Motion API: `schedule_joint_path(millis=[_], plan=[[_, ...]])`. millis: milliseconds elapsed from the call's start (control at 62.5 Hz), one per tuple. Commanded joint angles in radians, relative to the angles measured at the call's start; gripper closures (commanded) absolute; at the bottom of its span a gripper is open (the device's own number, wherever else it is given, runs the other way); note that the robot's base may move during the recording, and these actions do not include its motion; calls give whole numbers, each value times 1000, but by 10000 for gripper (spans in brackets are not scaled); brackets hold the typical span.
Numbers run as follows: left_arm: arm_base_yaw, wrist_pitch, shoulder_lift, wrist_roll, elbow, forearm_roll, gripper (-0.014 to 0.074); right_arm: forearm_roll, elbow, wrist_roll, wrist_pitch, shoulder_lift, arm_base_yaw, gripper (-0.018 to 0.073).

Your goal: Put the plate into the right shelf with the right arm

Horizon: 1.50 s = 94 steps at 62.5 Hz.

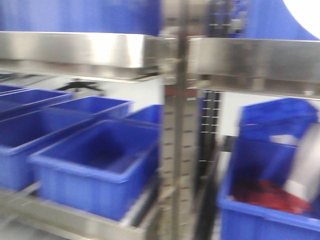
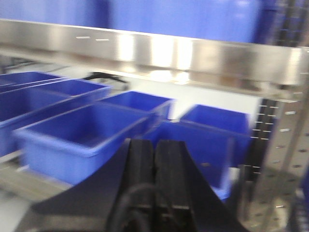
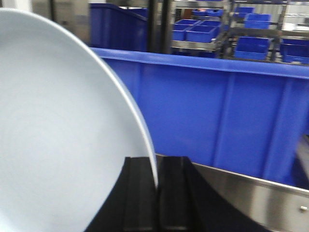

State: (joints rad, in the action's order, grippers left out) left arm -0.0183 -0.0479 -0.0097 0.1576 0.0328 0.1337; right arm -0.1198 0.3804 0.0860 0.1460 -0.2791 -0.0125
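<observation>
Right gripper (image 3: pixel 157 193): two black fingers clamped on the rim of the plain glossy white round plate (image 3: pixel 63 135). The plate stands on edge, its disc filling the left of the wrist view. Reason for the edge grip, as I judge it: the thin rim is the only part narrow jaws can bite, and an upright plate passes between shelf levels more easily than a flat one.

The plate is in the air, resting on nothing. Just beyond it is a large blue plastic bin (image 3: pixel 217 111) sitting on a shiny stainless-steel rail (image 3: pixel 251 193) of the right shelf (image 1: pixel 250 57). In the front view a white curve in the top right corner is probably the same plate, up by the top level.

Left gripper (image 2: pixel 154 179): fingers pressed together, nothing between them. It faces a row of blue bins (image 2: pixel 77 140) on the lower level, likely parked clear of the working arm.

The front view is blurred. The lower right bin (image 1: pixel 250 220) holds something red; I cannot identify it.

Stage: carrying. Release not yet done.
</observation>
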Motion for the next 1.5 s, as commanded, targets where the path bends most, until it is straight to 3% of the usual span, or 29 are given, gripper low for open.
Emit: schedule_joint_path(millis=[0, 1487], plan=[[-2, 90, -10, -7, 10, 8, 724, -9, 33, 7, -101, -8, 6, 505], [-2, 90, -10, -7, 10, 8, 724, -9, 33, 7, -102, -8, 6, 505]])
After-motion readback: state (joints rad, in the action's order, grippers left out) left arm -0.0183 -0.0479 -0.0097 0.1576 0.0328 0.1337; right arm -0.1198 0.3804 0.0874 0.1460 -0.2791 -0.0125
